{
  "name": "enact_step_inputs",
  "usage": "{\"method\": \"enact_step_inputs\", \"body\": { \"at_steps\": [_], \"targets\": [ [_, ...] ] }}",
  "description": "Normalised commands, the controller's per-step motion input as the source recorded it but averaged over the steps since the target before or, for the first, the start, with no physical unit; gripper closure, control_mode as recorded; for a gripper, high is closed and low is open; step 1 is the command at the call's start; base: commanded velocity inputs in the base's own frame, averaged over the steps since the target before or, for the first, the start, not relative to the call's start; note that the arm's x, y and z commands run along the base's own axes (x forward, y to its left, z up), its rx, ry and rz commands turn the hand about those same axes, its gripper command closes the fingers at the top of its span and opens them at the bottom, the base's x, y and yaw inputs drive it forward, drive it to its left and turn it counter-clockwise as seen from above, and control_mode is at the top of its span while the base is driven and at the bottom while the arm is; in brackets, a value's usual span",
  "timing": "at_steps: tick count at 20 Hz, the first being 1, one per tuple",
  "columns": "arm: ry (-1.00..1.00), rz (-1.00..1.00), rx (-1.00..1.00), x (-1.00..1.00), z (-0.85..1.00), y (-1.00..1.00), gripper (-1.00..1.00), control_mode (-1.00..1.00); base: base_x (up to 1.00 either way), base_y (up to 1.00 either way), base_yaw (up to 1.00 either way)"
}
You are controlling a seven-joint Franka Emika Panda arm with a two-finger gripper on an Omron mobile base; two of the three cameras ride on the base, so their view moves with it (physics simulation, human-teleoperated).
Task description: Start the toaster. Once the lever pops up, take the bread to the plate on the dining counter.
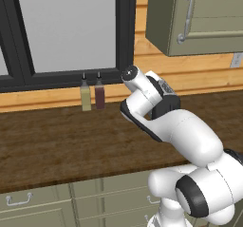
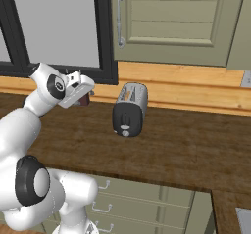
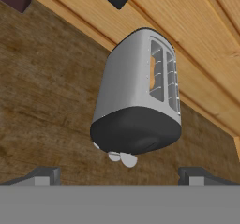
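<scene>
Pincer [image 3: 120, 175]: two small dark fingertips [image 3: 43, 175], spread wide apart, nothing between them; it hovers off the surface, aimed at the toaster's dark end, not touching it.

Toaster [image 2: 129, 109]: small rounded silver-grey metal body with two top slots and a dark end panel; stands upright on the dark-brown wood-grain surface [image 2: 186, 150], near the pale timber back strip [image 2: 196, 88]. In the hand view the toaster [image 3: 136, 101] lies just ahead of the fingertips, dark panel toward them, with pale round knobs at the panel's lower edge.

Bread [image 3: 152, 73]: a narrow tan-orange sliver showing inside the nearer toaster slot; its depth in the slot cannot be told.

White robot arm [image 1: 182, 136]: beside the toaster, on the window side, wrist raised above the surface.

Two slim bottles, one olive-yellow [image 1: 85, 96] and one dark red [image 1: 99, 93]: upright, just beside each other, against the back strip, well apart from the toaster, past the arm.

Grey-green wall cabinet [image 2: 181, 22]: above and behind the toaster.

Black-framed window [image 1: 66, 31]: beside that cabinet, above the bottles.
</scene>
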Motion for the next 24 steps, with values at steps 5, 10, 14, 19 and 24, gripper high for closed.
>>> {"method": "enact_step_inputs", "body": {
  "at_steps": [5,10,14,19,24],
  "targets": [
    [0.00,0.00,0.00,0.00,0.00,0.00,-1.00,-1.00,0.00,0.00,0.00],
    [0.00,0.00,0.00,0.00,0.00,0.00,-1.00,-1.00,0.00,0.00,0.00],
    [0.00,0.00,0.00,0.00,0.00,0.00,-1.00,-1.00,0.00,0.00,0.00],
    [0.00,0.00,0.00,0.00,0.00,0.00,-1.00,-1.00,0.00,0.00,0.00],
    [0.00,0.00,0.00,0.00,0.00,0.00,-1.00,-1.00,0.00,0.00,0.00]
  ]
}}
